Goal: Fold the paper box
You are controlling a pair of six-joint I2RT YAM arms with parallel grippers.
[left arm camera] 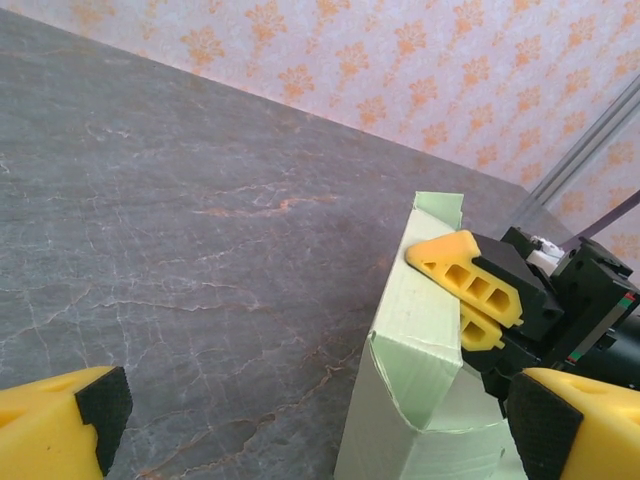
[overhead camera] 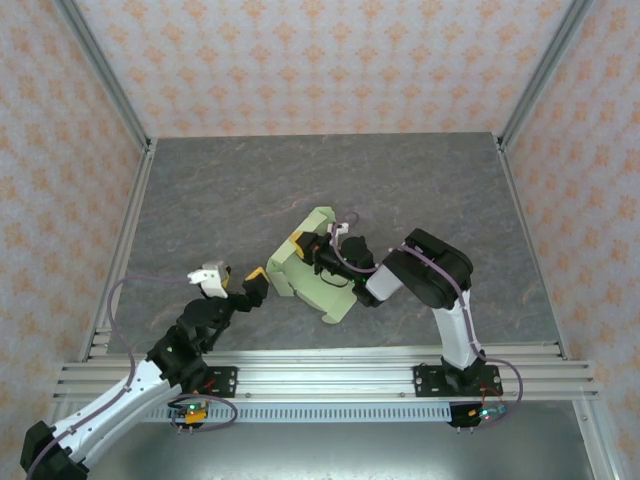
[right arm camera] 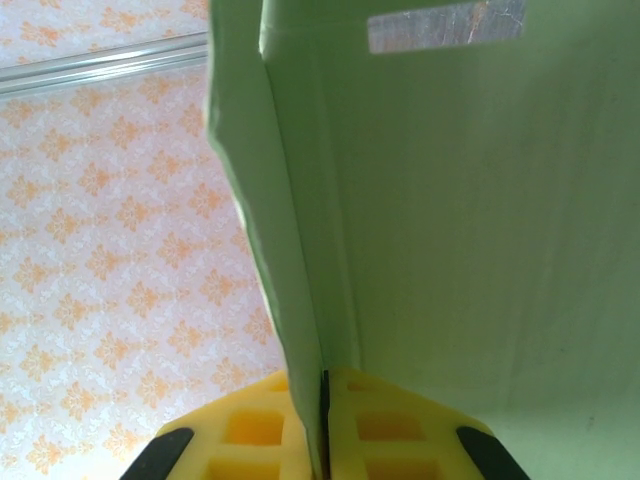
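Our right pincer (right arm camera: 323, 395), of yellow ribbed plastic, pinches a thin wall of the paper box (overhead camera: 322, 288), pale green matte card at mid-worktop. Our left pincer (overhead camera: 254, 287) stands spread just left of it. The worktop (overhead camera: 230, 190) looks like grey veined stone; the walls (overhead camera: 300, 60) wear orange-patterned paper.

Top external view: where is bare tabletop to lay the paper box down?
Bare: the far half of the table, up to the back wall, and the strip right of the right arm. Crowded: the near middle, where the paper box, the right end effector and the open left end effector cluster.
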